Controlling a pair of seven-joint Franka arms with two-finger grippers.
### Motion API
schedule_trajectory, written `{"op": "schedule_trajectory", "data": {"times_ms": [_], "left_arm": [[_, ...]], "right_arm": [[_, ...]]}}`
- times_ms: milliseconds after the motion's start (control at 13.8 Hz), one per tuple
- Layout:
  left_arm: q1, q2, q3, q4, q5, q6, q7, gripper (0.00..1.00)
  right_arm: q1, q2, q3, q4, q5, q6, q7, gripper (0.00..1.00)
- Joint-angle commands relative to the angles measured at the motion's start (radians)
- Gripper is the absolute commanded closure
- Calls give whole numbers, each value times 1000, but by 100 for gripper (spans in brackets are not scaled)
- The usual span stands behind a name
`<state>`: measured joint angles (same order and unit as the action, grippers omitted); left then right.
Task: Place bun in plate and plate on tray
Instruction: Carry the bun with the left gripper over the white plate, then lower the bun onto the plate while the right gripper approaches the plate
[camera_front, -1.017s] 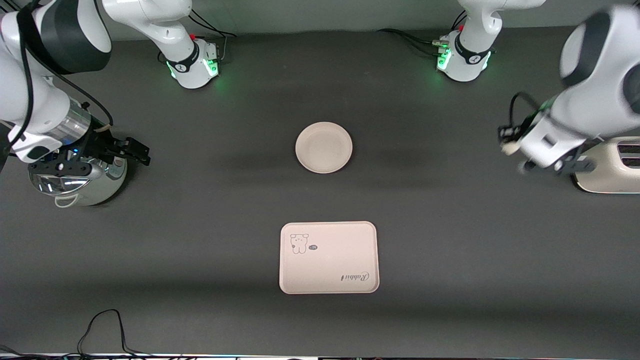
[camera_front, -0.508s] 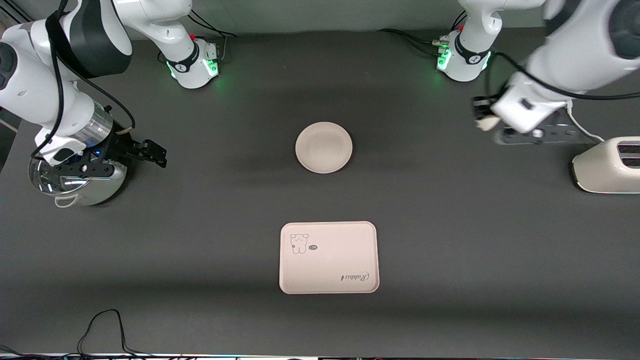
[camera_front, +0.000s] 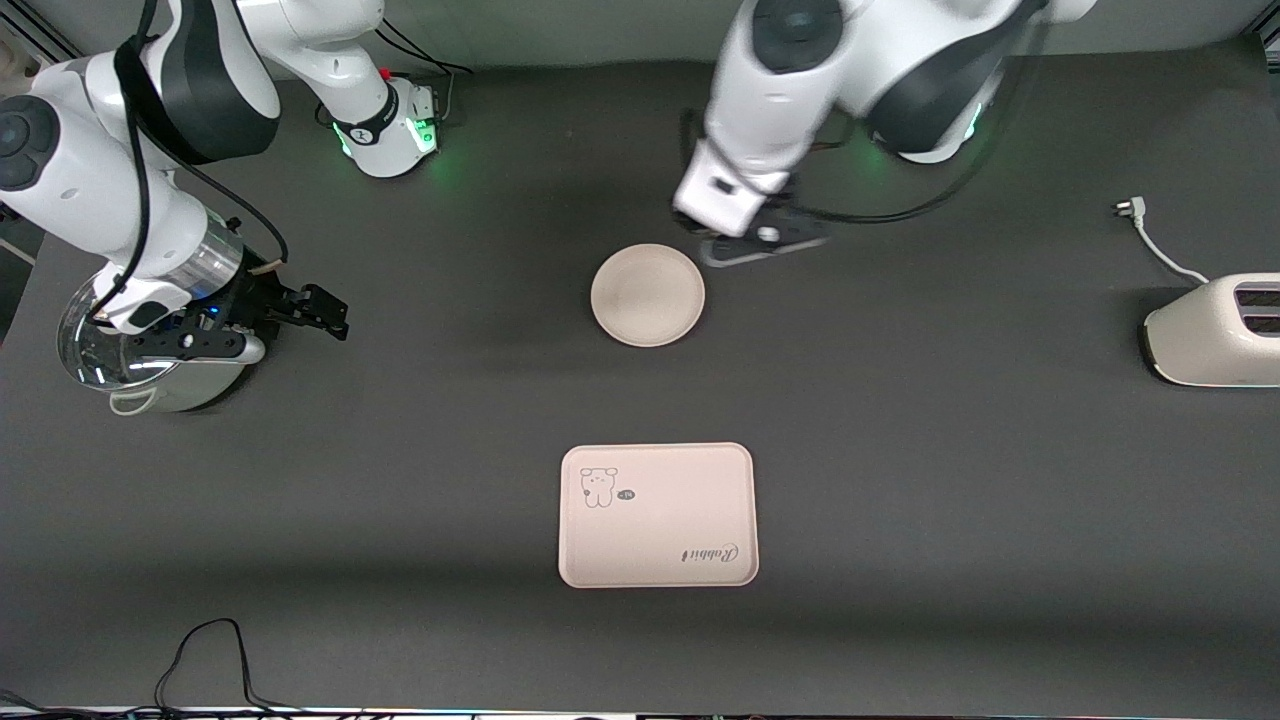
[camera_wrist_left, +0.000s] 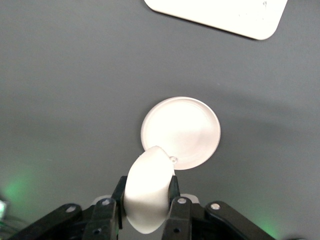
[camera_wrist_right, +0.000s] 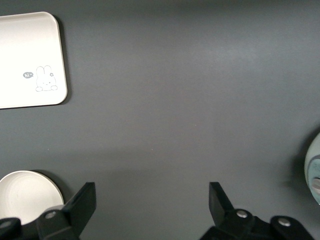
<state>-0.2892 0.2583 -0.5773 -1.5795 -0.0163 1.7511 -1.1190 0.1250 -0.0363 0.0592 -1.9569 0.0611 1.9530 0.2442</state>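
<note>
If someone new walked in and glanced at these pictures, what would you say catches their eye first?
Most striking is the left gripper, shut on the white bun and hanging just beside the round plate at the table's middle. Nearer the front camera lies the rabbit-printed tray, with nothing on it. The right gripper waits open near a shiny pot at its end of the table.

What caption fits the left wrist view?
Left gripper holds the bun over the table beside the plate.
</note>
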Motion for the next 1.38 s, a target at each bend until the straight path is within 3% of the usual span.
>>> {"op": "schedule_trajectory", "data": {"times_ms": [0,363,654,799,872,944,1089,1307], "left_arm": [[-115,126,10,18,105,56,-129,65],[-168,355,11,-88,234,338,-246,64],[-189,467,20,-102,364,451,-333,63],[-189,473,28,-109,372,467,-340,54],[-189,473,28,-108,372,467,-341,31],[-188,473,28,-108,372,467,-343,1],[-186,469,28,-108,372,461,-343,0],[-162,426,25,-105,371,397,-334,0]], "right_arm": [[22,19,-7,-13,20,52,20,0],[51,73,-7,-19,25,113,20,0],[100,101,-4,-68,25,165,20,0],[107,99,17,-109,26,208,18,0],[108,96,21,-146,26,249,18,0],[110,96,33,-187,26,300,18,0],[110,93,48,-252,25,385,18,0],[160,101,56,-263,25,391,64,0]]}}
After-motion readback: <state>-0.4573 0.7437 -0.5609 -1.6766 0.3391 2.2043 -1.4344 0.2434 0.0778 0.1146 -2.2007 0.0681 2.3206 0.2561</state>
